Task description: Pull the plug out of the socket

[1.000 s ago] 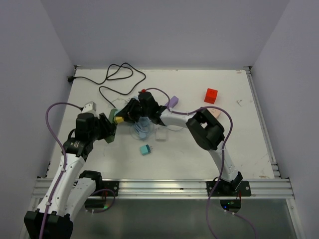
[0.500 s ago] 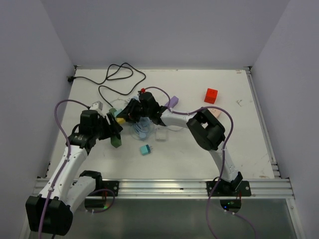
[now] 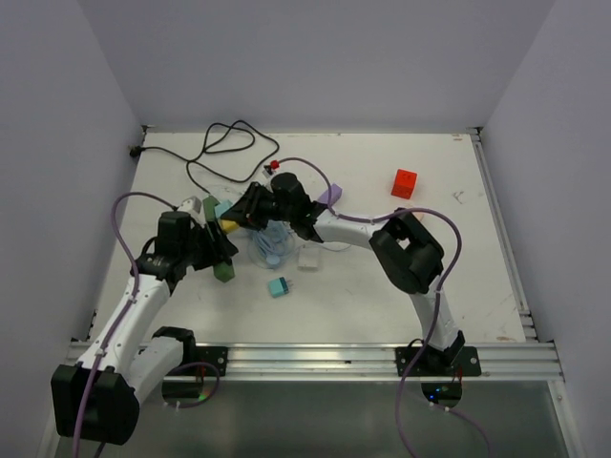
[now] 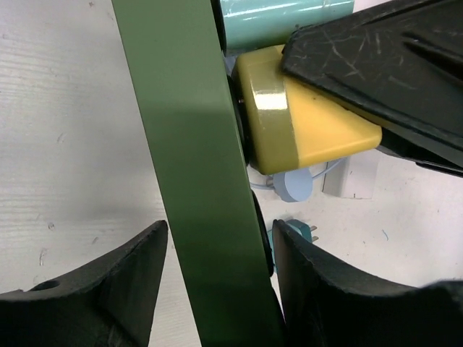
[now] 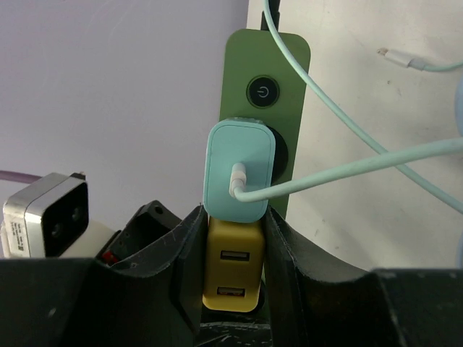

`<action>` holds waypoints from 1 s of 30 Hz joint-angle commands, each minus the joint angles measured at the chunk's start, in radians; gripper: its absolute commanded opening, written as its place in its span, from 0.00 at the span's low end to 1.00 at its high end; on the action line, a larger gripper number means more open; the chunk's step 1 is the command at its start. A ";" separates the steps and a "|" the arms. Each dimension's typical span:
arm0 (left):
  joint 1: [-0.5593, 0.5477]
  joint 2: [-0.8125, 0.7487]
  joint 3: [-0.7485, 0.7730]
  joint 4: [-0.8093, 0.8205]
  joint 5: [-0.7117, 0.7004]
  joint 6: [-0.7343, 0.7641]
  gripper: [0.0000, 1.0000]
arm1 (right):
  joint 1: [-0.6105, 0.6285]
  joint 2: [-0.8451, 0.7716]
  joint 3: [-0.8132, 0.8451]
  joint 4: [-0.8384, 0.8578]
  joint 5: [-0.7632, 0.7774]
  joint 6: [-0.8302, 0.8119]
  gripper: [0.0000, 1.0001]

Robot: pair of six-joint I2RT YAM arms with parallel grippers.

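A green power strip is held tilted off the table in my left gripper, whose jaws are closing on its sides. It fills the left wrist view. A yellow two-port USB plug sits in its socket, and a teal plug with a pale cable sits in the one beside it. My right gripper is shut on the yellow plug, one finger on each side. The teal plug lies just beyond the fingertips, then the strip's power button. In the left wrist view the yellow plug still meets the strip.
A loose teal plug, a white adapter and a coil of pale blue cable lie just right of the strip. A black cable loops at the back left. A purple block and a red cube lie further right.
My left arm has swung the green strip rightward and a little nearer, tilting it. My right wrist has risen slightly, staying on the yellow plug.
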 commanded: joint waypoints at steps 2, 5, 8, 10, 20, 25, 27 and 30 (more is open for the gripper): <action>-0.006 0.007 -0.022 0.060 0.020 -0.029 0.56 | 0.018 -0.106 -0.018 0.187 -0.014 -0.018 0.00; -0.004 0.017 -0.033 0.082 0.025 -0.051 0.42 | 0.019 -0.121 -0.050 0.223 -0.016 -0.044 0.00; -0.004 0.031 -0.042 0.099 0.031 -0.071 0.17 | 0.019 -0.148 -0.082 0.232 -0.008 -0.082 0.00; -0.004 0.033 -0.047 0.110 0.031 -0.087 0.10 | 0.019 -0.166 -0.110 0.232 0.004 -0.133 0.00; -0.004 0.045 -0.058 0.099 -0.098 -0.109 0.00 | 0.019 -0.240 -0.168 0.146 0.087 -0.280 0.00; -0.004 0.043 -0.065 0.079 -0.201 -0.109 0.00 | 0.019 -0.281 -0.156 0.031 0.142 -0.322 0.00; -0.004 0.053 -0.068 0.080 -0.231 -0.104 0.00 | 0.019 -0.290 -0.154 0.011 0.163 -0.334 0.00; -0.004 0.071 -0.073 0.087 -0.242 -0.106 0.00 | 0.019 -0.307 -0.160 -0.007 0.170 -0.352 0.00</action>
